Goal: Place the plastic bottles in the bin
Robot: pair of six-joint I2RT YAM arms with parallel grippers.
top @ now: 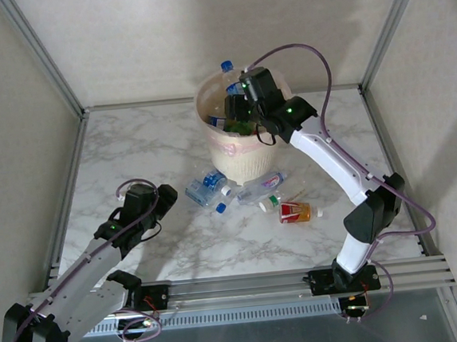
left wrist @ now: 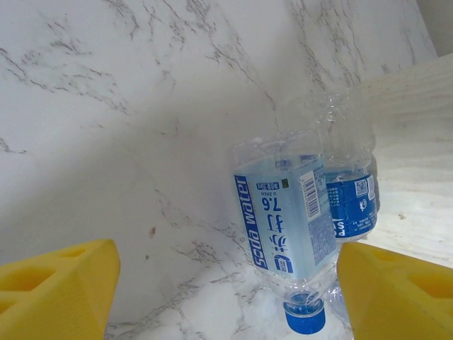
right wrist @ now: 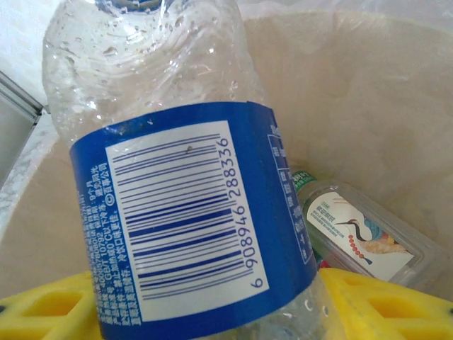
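Top external view. Noted round cream bin with pinkish liner (top: 226, 159) at the middle of white marble table (top: 130, 147), right tool (top: 235, 113) poised over its mouth. Found several plastic bottles (top: 206, 187) lying loose just before the bin, left tool (top: 161, 202) near them.

Left wrist view. Found left tool (left wrist: 226, 301) released, yellow fingers (left wrist: 56, 290) wide apart. Recorded clear "Soda water" bottle with blue cap (left wrist: 287, 227) lying ahead of the gap.

Right wrist view. Found right tool (right wrist: 212, 315) clenched on clear bottle with blue barcode label (right wrist: 191, 212), above the bin's interior (right wrist: 368, 106). Noted another labelled bottle (right wrist: 354, 237) lying inside.
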